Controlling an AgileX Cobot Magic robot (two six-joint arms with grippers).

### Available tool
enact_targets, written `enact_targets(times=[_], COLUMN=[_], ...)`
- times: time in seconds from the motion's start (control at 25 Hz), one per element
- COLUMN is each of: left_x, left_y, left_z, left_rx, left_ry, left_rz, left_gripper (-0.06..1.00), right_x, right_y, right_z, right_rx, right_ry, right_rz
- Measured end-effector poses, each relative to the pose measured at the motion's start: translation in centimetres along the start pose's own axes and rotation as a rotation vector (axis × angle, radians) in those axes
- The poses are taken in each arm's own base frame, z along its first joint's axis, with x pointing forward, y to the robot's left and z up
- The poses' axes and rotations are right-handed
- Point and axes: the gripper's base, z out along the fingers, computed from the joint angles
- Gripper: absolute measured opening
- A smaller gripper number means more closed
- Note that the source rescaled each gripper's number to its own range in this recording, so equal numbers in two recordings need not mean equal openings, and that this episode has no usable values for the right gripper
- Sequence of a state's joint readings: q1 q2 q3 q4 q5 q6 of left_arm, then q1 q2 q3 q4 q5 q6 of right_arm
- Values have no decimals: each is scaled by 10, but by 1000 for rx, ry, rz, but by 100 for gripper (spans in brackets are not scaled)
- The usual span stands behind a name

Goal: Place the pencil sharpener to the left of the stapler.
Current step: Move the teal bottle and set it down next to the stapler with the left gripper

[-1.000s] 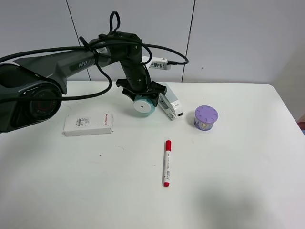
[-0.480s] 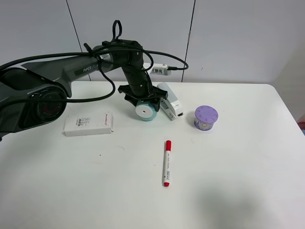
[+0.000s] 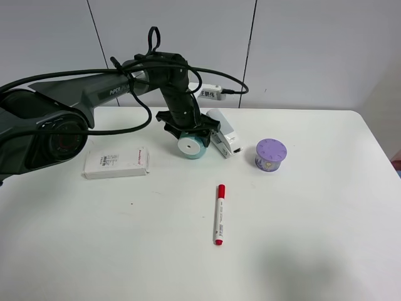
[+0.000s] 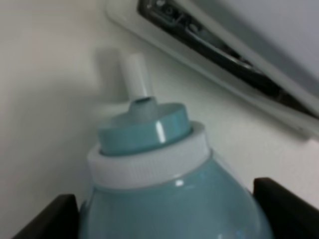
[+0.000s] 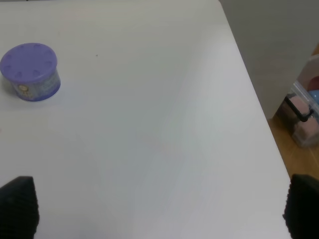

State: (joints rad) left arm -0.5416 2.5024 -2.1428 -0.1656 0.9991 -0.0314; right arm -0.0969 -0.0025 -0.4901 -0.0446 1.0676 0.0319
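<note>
The teal pencil sharpener (image 3: 190,145) lies on the table with its flat white round end facing the front, right next to the left side of the white and grey stapler (image 3: 224,133). My left gripper (image 3: 187,129) comes down over it from the back and is shut on its body. In the left wrist view the sharpener (image 4: 169,189) fills the lower half, black fingers (image 4: 47,219) flank its sides, and the stapler (image 4: 234,55) runs past its small white cap. My right gripper (image 5: 162,211) is open over bare table, far from both.
A purple round tin (image 3: 270,154) stands right of the stapler. A red marker (image 3: 219,214) lies toward the front middle. A flat white box (image 3: 116,162) lies at the left. The table's right edge (image 5: 254,99) drops off to the floor, where storage bins stand.
The left gripper lowered the sharpener a little toward the front and right, down beside the stapler. In the last half second almost nothing moved.
</note>
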Motion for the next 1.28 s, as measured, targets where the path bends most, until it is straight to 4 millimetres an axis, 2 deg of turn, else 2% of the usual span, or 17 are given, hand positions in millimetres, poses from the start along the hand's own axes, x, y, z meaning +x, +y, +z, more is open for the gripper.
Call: enact_targets(times=[0.04, 0.08, 0.16, 0.2, 0.28, 0.44, 0.64, 0.8, 0.92, 1.04, 1.28], left_x=[0, 0, 0, 0, -1, -3, -3, -6, -12, -18, -19], left_y=[0, 0, 0, 0, 0, 0, 1, 1, -3, -8, -14], left_z=[0, 1, 1, 1, 1, 1, 0, -11, -36, -73, -170], left_rx=[0, 0, 0, 0, 0, 0, -9, -33, -29, -28, -107], left_ry=[0, -4, -6, -7, -15, -34, -35, -55, -103, -174, -318], left_rz=[23, 38, 52, 52, 52, 54, 61, 58, 37, 47, 107], left_gripper=[12, 29, 70, 84, 95, 100, 100, 100, 100, 100, 100], right_x=[0, 0, 0, 0, 0, 0, 0, 0, 0, 0, 0], right_y=[0, 0, 0, 0, 0, 0, 0, 0, 0, 0, 0], right_z=[0, 0, 0, 0, 0, 0, 0, 0, 0, 0, 0], right_rx=[0, 0, 0, 0, 0, 0, 0, 0, 0, 0, 0], right_ry=[0, 0, 0, 0, 0, 0, 0, 0, 0, 0, 0], right_rz=[0, 0, 0, 0, 0, 0, 0, 0, 0, 0, 0])
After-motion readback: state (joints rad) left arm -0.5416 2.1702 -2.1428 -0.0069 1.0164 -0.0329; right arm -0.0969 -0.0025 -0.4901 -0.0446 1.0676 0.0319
